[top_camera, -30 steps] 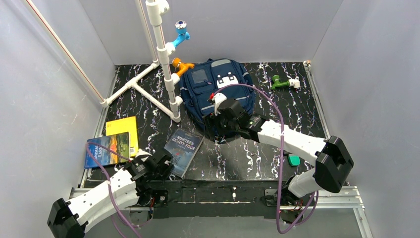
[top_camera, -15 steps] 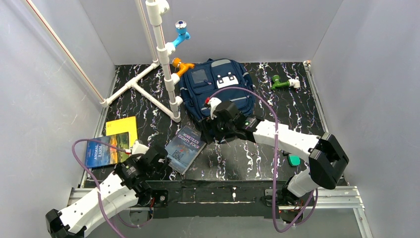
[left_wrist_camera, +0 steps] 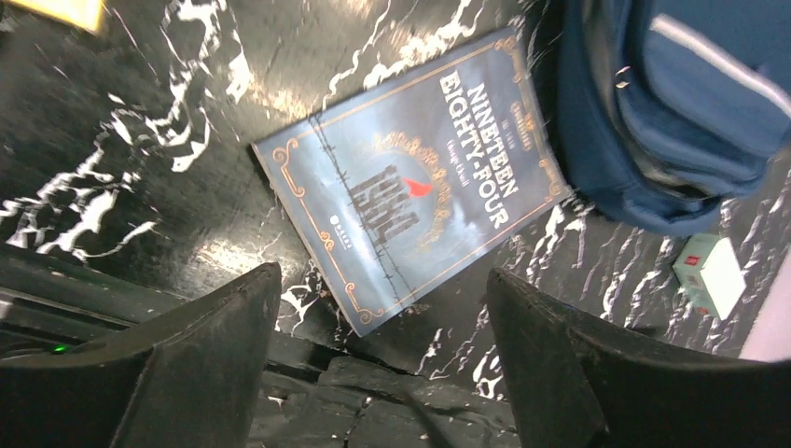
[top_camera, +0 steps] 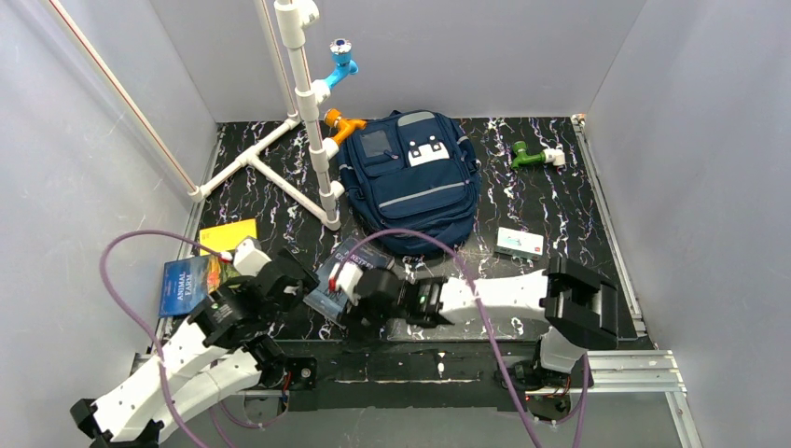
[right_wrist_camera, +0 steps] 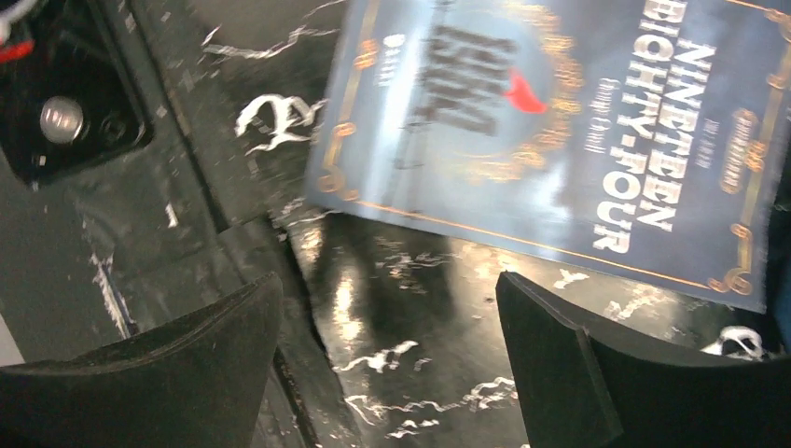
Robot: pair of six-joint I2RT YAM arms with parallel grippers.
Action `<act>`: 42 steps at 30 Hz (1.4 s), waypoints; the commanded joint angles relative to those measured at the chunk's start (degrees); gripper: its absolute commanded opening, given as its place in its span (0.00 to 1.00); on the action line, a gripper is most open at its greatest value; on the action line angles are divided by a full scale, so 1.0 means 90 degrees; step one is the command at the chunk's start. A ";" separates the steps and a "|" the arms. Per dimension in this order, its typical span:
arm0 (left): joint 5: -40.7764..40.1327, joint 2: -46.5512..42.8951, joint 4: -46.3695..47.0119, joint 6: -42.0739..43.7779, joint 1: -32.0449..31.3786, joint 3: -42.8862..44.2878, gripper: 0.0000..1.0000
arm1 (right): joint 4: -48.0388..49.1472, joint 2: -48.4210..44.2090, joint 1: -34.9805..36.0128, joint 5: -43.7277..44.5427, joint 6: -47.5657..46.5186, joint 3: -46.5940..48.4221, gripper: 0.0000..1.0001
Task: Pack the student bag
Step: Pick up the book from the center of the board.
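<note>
The student bag (top_camera: 410,182) is a navy backpack lying flat at the back middle of the table, its front pockets up; its lower end shows in the left wrist view (left_wrist_camera: 672,103). A blue paperback titled Nineteen Eighty-Four (top_camera: 338,266) (left_wrist_camera: 415,191) (right_wrist_camera: 578,140) lies just in front of it. My left gripper (top_camera: 291,280) (left_wrist_camera: 382,308) hovers open over the book's near-left corner. The right gripper (top_camera: 354,303) (right_wrist_camera: 387,317) hangs open above the bare table beside the book's near end. Neither holds anything.
A yellow book (top_camera: 228,235) and a landscape-cover book (top_camera: 187,285) lie at the left. A small white box (top_camera: 520,243) (left_wrist_camera: 711,275) sits right of the bag. A white pipe frame (top_camera: 308,140) stands at the back left, a green fitting (top_camera: 532,157) at the back right.
The right arm left the bag and swung down-left to the near end of the paperback, uncovering the white box. The left gripper opened and rose a little.
</note>
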 commanded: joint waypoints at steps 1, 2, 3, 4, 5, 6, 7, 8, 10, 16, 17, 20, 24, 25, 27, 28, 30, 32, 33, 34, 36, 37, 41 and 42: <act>-0.1104 -0.0170 -0.1542 0.0713 0.0033 0.1101 0.81 | 0.1512 0.0271 0.0751 0.0804 -0.1255 -0.0351 0.92; -0.1165 -0.0231 -0.1717 0.0732 0.0036 0.1321 0.81 | 0.1701 0.0380 0.0845 0.0880 -0.1381 -0.0361 0.92; -0.1201 -0.0298 -0.1882 0.0734 0.0033 0.1535 0.81 | 0.1861 0.0489 0.0875 0.0859 -0.1451 -0.0331 0.92; -0.1235 -0.0372 -0.1995 0.0735 0.0031 0.1723 0.81 | 0.2014 0.0592 0.0880 0.0786 -0.1504 -0.0300 0.92; -0.1263 -0.0456 -0.2078 0.0756 0.0030 0.1852 0.81 | 0.2149 0.0707 0.0888 0.0726 -0.1547 -0.0257 0.92; -0.1294 -0.0534 -0.2141 0.0761 0.0030 0.1962 0.81 | 0.2277 0.0809 0.0897 0.0684 -0.1584 -0.0207 0.92; -0.1329 -0.0617 -0.2191 0.0756 0.0033 0.2039 0.81 | 0.2381 0.0931 0.0907 0.0646 -0.1613 -0.0171 0.92; -0.1362 -0.0704 -0.2229 0.0740 0.0032 0.2103 0.81 | 0.2521 0.1041 0.0918 0.0619 -0.1652 -0.0149 0.92; -0.1394 -0.0854 -0.2268 0.0693 0.0033 0.2166 0.81 | 0.2804 0.1231 0.0920 0.0793 -0.1651 -0.0141 0.91; -0.1192 -0.0955 -0.2279 0.0738 0.0036 0.2071 0.80 | 0.2996 0.1438 0.0920 0.1138 -0.1881 -0.0092 0.91; -0.1148 -0.0932 -0.2274 0.0744 0.0031 0.2023 0.80 | 0.2970 0.1434 0.0920 0.1191 -0.1937 -0.0060 0.90; -0.1036 -0.0864 -0.2271 0.0712 0.0030 0.1926 0.80 | 0.3042 0.1258 0.0915 0.1199 -0.1974 -0.0117 0.90; -0.0963 -0.0785 -0.2195 0.0699 0.0031 0.1854 0.80 | 0.3041 0.1316 0.0872 0.1229 -0.1979 -0.0082 0.88; -0.0949 -0.0776 -0.2154 0.0719 0.0037 0.1843 0.80 | 0.3067 0.1341 0.0859 0.1203 -0.1984 -0.0090 0.88; -0.0896 -0.0749 -0.2089 0.0751 0.0032 0.1817 0.80 | 0.3073 0.1405 0.0819 0.1207 -0.1964 -0.0073 0.86; -0.0868 -0.0746 -0.2060 0.0761 0.0031 0.1812 0.80 | 0.3113 0.1431 0.0795 0.1303 -0.1944 -0.0084 0.85; -0.0833 -0.0737 -0.2045 0.0763 0.0032 0.1803 0.80 | 0.3215 0.1481 0.0697 0.1381 -0.1887 -0.0125 0.81; -0.0816 -0.0723 -0.2054 0.0773 0.0038 0.1775 0.80 | 0.3092 0.1604 0.0621 0.1329 -0.1920 -0.0056 0.74; -0.0807 -0.0709 -0.2074 0.0760 0.0035 0.1766 0.80 | 0.3030 0.1678 0.0617 0.1306 -0.2018 -0.0037 0.73; -0.0799 -0.0663 -0.2104 0.0716 0.0035 0.1756 0.80 | 0.3004 0.1762 0.0622 0.1238 -0.2079 -0.0041 0.72; -0.0807 -0.0575 -0.2182 0.0565 0.0035 0.1753 0.81 | 0.3007 0.1848 0.0627 0.1201 -0.2120 -0.0127 0.77; -0.0813 -0.0496 -0.2249 0.0489 0.0031 0.1760 0.82 | 0.3058 0.1870 0.0627 0.1161 -0.2147 -0.0217 0.80; -0.0844 -0.0109 -0.2499 0.0220 0.0030 0.1827 0.98 | 0.2911 0.2036 0.0627 0.1369 -0.2255 -0.0334 0.77; -0.0840 -0.0031 -0.2522 0.0197 0.0030 0.1846 0.98 | 0.2849 0.2080 0.0627 0.1443 -0.2271 -0.0340 0.65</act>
